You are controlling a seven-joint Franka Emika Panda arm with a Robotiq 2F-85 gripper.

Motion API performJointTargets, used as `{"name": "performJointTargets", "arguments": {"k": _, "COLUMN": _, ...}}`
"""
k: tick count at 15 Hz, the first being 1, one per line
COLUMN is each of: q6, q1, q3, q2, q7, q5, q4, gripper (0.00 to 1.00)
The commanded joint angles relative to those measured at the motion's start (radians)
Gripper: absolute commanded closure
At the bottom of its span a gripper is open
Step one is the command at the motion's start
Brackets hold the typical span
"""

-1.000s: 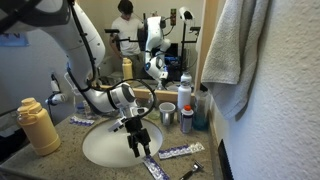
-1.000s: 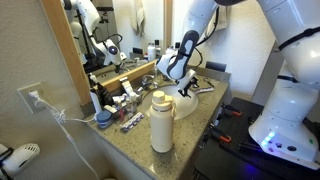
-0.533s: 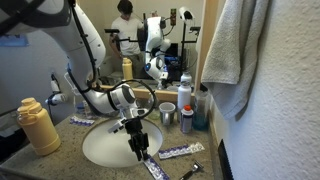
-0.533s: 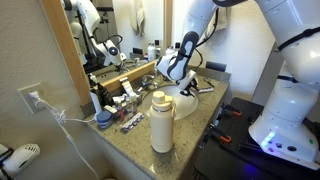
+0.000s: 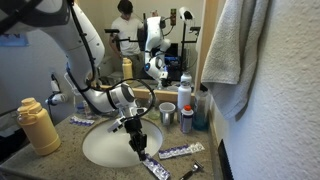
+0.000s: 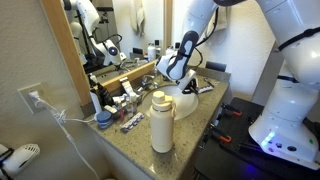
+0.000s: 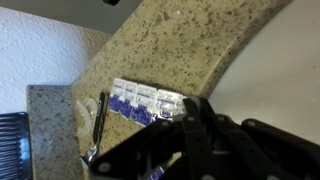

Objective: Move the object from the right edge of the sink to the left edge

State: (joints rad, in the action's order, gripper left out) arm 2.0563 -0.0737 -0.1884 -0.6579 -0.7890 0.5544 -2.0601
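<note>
— Where is the blister pack [image 5: 154,168]?
— Flat on the surface [image 7: 180,40], at the front right rim of the sink [image 5: 100,150]. A dark razor [image 5: 190,171] lies just past it, away from the sink.
— And the gripper [image 5: 139,150]?
— Fingers down over that same rim, close above the blister pack's sink-side end. The fingers are nearly closed and still closing.
— Further back?
— A second blister pack [image 5: 180,151] right of the sink, a yellow bottle [image 5: 38,125] left of it, and a cup [image 5: 166,114] behind.
</note>
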Motion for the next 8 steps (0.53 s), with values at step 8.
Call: {"name": "performJointTargets", "arguments": {"k": 8, "q6": -0.049, "q1": -0.035, "q3": -0.014, "q2": 0.058, "q7": -0.044, "q5": -0.016, "q4": -0.030, "gripper": 0.98}}
